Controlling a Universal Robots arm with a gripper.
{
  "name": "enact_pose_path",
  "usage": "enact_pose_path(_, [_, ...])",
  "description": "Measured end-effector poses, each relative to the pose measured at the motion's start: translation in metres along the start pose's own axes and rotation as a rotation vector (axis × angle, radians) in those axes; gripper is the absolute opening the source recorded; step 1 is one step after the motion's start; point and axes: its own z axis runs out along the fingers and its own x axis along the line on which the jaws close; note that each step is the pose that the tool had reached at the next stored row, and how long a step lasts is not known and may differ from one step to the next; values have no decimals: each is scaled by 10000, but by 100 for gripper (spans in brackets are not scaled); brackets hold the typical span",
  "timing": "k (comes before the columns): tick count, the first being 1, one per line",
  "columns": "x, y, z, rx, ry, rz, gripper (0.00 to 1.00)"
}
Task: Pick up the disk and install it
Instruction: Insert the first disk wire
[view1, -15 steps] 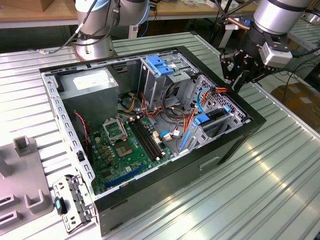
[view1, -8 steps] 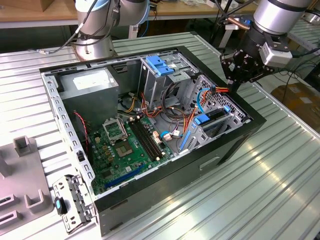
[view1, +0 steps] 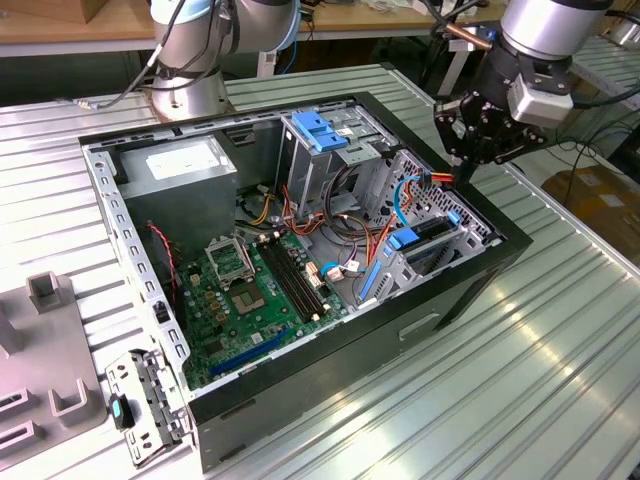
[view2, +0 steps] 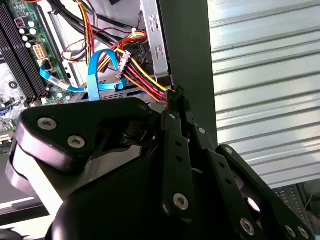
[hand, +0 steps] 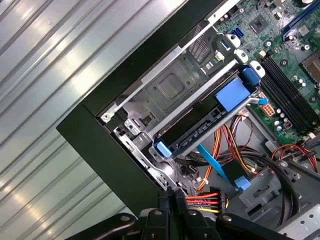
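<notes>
The first wrist view is showing the disk (hand: 200, 131) sitting in the drive cage at 3 o'clock inside the case (view1: 470, 290). The gripper (view1: 468, 160) is hovering above that corner, fingers nearly together, gripping the red-yellow wires

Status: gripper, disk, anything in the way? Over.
Black gripper nearly shut, at black case rim. Blue-railed metal disk sits in grey drive cage. Red-yellow wire bundle between gripper tips.

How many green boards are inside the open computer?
1. The green board lies flat on the floor of the computer case, toward the exterior view's left. More could hide under the cables or drive cage.
</notes>
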Motion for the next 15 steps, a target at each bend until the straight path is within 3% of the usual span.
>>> enact_pose_path(8, [-29,26,2,-47,60,635,16])
enact_pose_path(15, [-89,79,-4,-63,81,871,16])
